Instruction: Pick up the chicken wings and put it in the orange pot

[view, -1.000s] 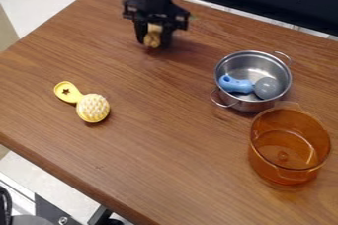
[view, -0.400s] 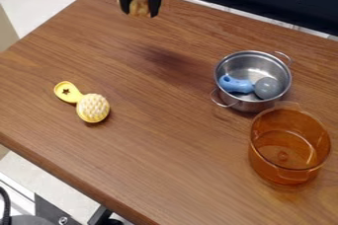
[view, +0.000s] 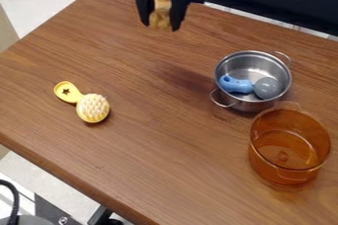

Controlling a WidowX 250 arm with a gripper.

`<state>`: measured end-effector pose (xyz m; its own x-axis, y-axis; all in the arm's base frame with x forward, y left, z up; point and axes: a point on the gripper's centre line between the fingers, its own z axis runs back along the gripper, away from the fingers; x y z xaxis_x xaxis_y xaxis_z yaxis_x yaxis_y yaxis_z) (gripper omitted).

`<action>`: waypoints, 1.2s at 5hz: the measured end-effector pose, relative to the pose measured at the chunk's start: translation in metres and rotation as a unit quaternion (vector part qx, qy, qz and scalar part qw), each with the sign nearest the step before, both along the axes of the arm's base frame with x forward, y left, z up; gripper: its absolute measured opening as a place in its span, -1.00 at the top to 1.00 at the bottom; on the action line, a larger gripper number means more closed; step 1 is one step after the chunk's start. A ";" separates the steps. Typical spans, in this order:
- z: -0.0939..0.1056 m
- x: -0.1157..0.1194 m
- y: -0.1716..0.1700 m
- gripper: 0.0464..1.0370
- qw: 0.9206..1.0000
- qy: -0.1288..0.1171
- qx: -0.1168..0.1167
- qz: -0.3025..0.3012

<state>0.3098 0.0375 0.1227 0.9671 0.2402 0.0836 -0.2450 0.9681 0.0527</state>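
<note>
Chicken wings held aloft, orange pot toward five o'clock

The tan chicken wings (view: 160,14) are pinched between both fingers of the black gripper (view: 160,25), near twelve o'clock in the camera view. They are judged to be raised above the wooden table (view: 151,155). A light, fairly stiff toy is suggested, probably smooth enough to slip if only its edge is squeezed. Breakage is not much to be feared; a firm, even pinch across the thick middle is best kept, as is judged to be the case here.

From the wings, the orange pot (view: 280,175) is found toward five o'clock, and a yellow toy (view: 92,108) with a knobbly head toward seven. At the orange pot's eleven o'clock, just beside it, a steel pot (view: 247,63) is placed, by which a blue-and-grey toy (view: 235,84) is held. The carry should be routed clear of both rims before release.
</note>
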 end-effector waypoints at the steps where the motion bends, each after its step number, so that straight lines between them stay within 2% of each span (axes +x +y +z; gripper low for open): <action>1: -0.002 -0.009 -0.023 0.05 0.999 0.016 -0.004 -0.034; 4: -0.015 -0.038 -0.109 0.05 0.990 0.039 -0.014 -0.132; 6: -0.026 -0.054 -0.149 0.05 0.982 0.032 -0.010 -0.184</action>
<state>0.2555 -0.1119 0.0972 0.9918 -0.1261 0.0185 0.1254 0.9914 0.0364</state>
